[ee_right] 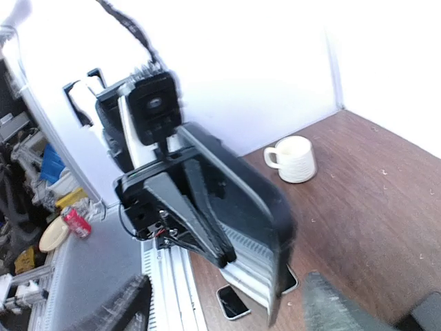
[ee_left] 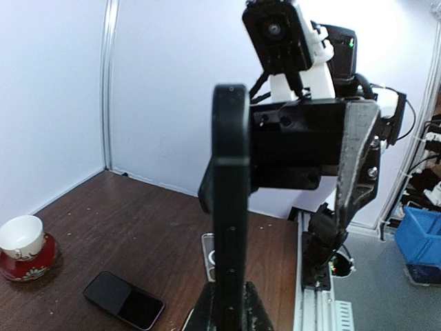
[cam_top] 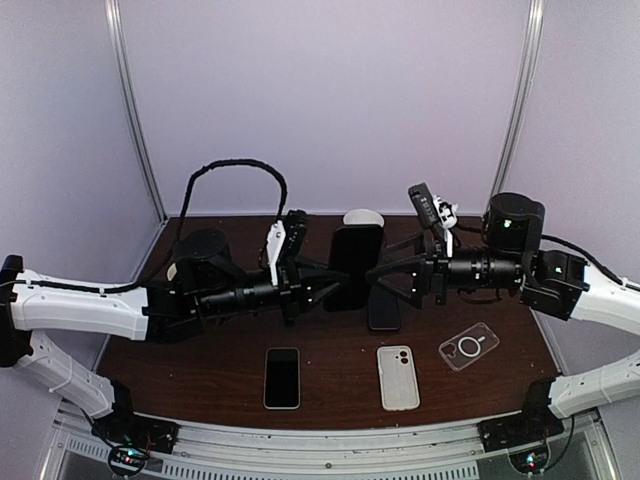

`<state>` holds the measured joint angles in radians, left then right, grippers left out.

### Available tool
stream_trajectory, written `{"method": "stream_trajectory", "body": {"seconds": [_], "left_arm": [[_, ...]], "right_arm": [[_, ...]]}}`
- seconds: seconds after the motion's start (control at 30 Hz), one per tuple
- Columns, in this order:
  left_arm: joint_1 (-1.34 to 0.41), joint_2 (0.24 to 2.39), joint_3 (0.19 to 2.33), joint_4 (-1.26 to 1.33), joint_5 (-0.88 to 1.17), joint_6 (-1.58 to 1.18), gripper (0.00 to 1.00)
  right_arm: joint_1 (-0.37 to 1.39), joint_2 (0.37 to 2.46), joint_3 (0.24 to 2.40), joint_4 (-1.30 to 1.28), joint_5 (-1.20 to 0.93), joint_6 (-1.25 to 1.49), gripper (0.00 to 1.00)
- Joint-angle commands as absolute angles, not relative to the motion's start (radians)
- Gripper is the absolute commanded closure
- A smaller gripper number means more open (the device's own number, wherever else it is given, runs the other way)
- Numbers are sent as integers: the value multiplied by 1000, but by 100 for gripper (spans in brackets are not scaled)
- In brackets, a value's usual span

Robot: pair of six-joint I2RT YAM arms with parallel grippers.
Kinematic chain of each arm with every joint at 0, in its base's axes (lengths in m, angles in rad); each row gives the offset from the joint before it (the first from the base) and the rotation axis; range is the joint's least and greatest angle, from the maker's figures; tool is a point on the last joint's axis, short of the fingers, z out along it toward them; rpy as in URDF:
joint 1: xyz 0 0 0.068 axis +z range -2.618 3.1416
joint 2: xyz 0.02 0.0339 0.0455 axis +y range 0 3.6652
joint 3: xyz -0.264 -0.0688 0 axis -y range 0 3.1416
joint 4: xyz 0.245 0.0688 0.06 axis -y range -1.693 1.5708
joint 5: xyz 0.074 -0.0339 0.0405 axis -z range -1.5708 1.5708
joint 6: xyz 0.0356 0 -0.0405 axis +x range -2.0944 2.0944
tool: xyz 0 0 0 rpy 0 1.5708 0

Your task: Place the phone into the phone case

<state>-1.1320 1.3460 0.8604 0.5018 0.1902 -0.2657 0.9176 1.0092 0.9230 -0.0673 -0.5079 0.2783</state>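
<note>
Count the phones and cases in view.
5: black one upright in left gripper; dark one lying under right gripper; phone, white one, clear case along the near edge. Arms may hide more.

Honestly, there's nothing here I can actually read. Closest thing is the red can (ee_right: 76,223) sitting off the worktop past the rail, which has some pale print on it, but it's way too blurry to make out. The cup (ee_left: 25,249) by the far edge has a red patterned band, no letters I can tell. The clear case (cam_top: 469,347) near the right front corner just carries a ring-and-bar mark, not text. The black slab (ee_left: 229,207) clamped in the left jaws only shows its plain face and edge, nothing legible there.
</note>
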Motion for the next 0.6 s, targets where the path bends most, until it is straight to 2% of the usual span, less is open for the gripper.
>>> {"method": "stream_trajectory", "body": {"seconds": [0.0,0.33,0.43,0.47,0.53,0.57], "left_arm": [[-1130,1330,879,670,284,-403,100],[-1130,1327,858,704,293,-435,100],[-1126,1320,860,679,290,-431,100],[-1126,1317,863,650,276,-429,86],[-1122,1301,870,566,228,-416,44],[-1120,1294,876,498,193,-400,33]], "right_arm": [[935,1032,939,59,-628,282,35],[948,1062,938,52,-679,309,99],[947,1051,948,13,-664,302,100],[947,1041,953,-21,-626,301,100],[938,1030,982,-148,-514,293,100],[927,1033,1003,-235,-455,292,100]]}}
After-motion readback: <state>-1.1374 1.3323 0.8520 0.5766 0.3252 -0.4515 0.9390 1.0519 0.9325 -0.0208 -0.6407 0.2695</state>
